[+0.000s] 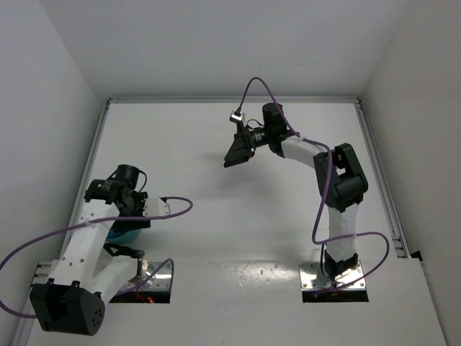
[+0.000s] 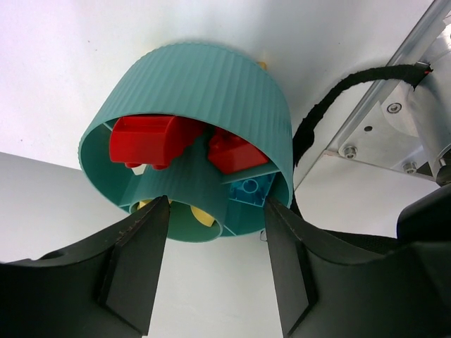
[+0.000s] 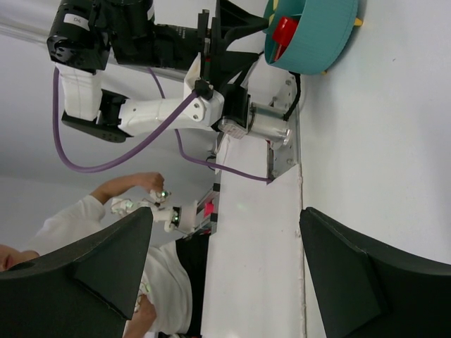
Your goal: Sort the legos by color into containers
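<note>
The round teal bowl (image 2: 190,105) stands upright below the left wrist camera, showing its dividers and hub. Two red bricks (image 2: 151,139) sit in the upper compartment, a blue brick (image 2: 251,194) in the right one, and yellow bricks (image 2: 201,215) in the lower one. My left gripper (image 2: 217,211) is open and empty, its fingertips just short of the bowl's near rim, one on each side. In the top view the bowl (image 1: 121,234) peeks out under the left arm. My right gripper (image 1: 238,151) is open and empty, raised above the table's middle. The right wrist view shows the bowl (image 3: 320,39) far off.
A small yellow bit (image 2: 262,65) shows at the bowl's far edge. The left arm's metal base plate (image 2: 384,134) and a black cable (image 2: 324,105) lie right of the bowl. White walls enclose the table. A person (image 3: 106,232) stands beyond the table's near edge.
</note>
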### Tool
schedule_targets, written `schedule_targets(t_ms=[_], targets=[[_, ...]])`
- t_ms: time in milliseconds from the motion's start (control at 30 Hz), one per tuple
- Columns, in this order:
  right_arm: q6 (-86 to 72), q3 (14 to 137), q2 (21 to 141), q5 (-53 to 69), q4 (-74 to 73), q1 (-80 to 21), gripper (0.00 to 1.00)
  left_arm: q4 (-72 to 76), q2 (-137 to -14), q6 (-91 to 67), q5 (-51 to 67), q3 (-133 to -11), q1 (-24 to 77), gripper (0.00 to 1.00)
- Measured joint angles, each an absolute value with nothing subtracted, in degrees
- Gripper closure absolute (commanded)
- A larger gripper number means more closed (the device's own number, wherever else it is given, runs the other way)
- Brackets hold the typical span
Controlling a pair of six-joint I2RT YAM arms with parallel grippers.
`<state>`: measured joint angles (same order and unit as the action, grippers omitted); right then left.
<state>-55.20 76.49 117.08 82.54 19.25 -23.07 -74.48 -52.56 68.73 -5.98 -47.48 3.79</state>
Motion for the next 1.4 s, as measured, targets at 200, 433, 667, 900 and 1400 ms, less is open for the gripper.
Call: schedule_targets(t_ms=[200,433,667,900,1400], targets=[[-55.20,76.49,117.10,82.63,19.27,-23.07,0.15,-74.54,-52.69,68.73,-5.78,-48.58,3.79,0.37],[-55.18,76.49,117.10,82.74,19.29,-23.07,0.16,-73.89,-53.23,68.64,-4.36,-56.71,3.79,0.38],[-55.20,76.49,117.08,82.72,19.62,-23.07,0.16,-72.01,-59.66,63.16,-3.55,-65.08,3.77,0.02],[-52.60,76.58,117.08,82.19,16.86,-22.55,0.10,-65.49,-77.12,45.98,0.73,-82.02,3.53,0.00],[-13.26,79.99,106.94,51.72,-28.10,-17.23,0.01,-50.74,-89.73,13.89,12.29,-93.45,3.40,0.00]])
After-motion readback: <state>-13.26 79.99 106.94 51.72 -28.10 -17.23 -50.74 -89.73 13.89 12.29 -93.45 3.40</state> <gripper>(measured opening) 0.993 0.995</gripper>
